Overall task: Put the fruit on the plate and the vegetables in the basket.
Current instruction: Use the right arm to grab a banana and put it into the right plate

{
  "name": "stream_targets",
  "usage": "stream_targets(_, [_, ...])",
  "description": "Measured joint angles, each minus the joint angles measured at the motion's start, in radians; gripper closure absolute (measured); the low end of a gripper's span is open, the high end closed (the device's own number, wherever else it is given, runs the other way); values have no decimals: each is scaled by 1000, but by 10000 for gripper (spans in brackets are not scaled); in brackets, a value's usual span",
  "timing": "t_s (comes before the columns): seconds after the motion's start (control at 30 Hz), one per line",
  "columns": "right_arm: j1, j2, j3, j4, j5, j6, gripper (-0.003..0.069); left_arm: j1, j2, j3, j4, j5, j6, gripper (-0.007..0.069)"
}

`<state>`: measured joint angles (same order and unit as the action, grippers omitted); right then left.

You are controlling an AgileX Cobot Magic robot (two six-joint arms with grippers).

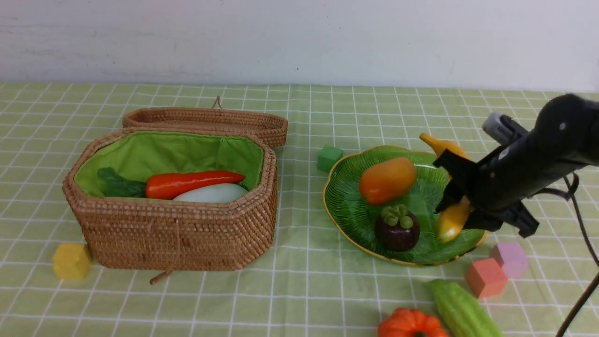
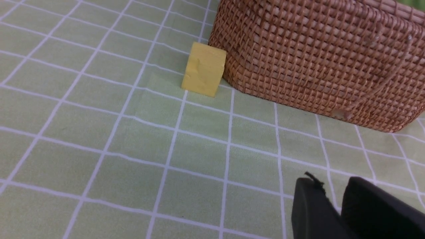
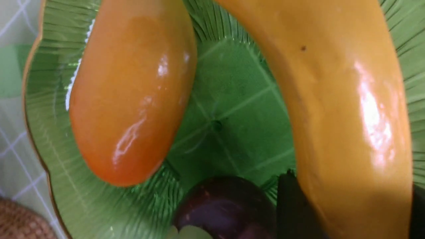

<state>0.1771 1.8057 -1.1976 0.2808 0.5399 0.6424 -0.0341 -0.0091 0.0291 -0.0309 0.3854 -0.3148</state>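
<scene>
The banana is held at the 3 o'clock edge of the plate, with the mango at about 11 o'clock and the mangosteen at 6 o'clock, so two of the three fruits look delivered. The right pincer straddles the banana; in the right wrist view a dark finger sits against its side, still pinching it. In the basket lie the carrot and the radish.

The step in hand looks like setting the banana down. The next move would call for lifting clear without dragging it, then reaching to the plate's 5 o'clock for the pumpkin and gourd on the tabletop. The left pincer hangs low by the basket's outer wall, narrowly parted, holding nothing.

A green checked cloth covers the tabletop, scattered with foam cubes, before a plain white wall
</scene>
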Motion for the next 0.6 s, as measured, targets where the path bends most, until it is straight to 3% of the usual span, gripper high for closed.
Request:
stream_targets(0.17, [18, 0, 18, -94, -80, 78, 325, 0, 0, 0, 0, 0, 0, 480])
stream_targets(0.3, [18, 0, 18, -112, -72, 89, 167, 0, 0, 0, 0, 0, 0, 480])
stream_targets(0.37, [18, 0, 18, -113, -49, 85, 42, 0, 0, 0, 0, 0, 0, 480])
stream_targets(0.43, [18, -3, 18, -113, -28, 64, -3, 0, 0, 0, 0, 0, 0, 480])
stream_targets(0.53, [18, -19, 18, -112, 7, 26, -15, 0, 0, 0, 0, 0, 0, 480])
stream_targets(0.6, [18, -64, 18, -115, 60, -82, -1, 0, 0, 0, 0, 0, 0, 480])
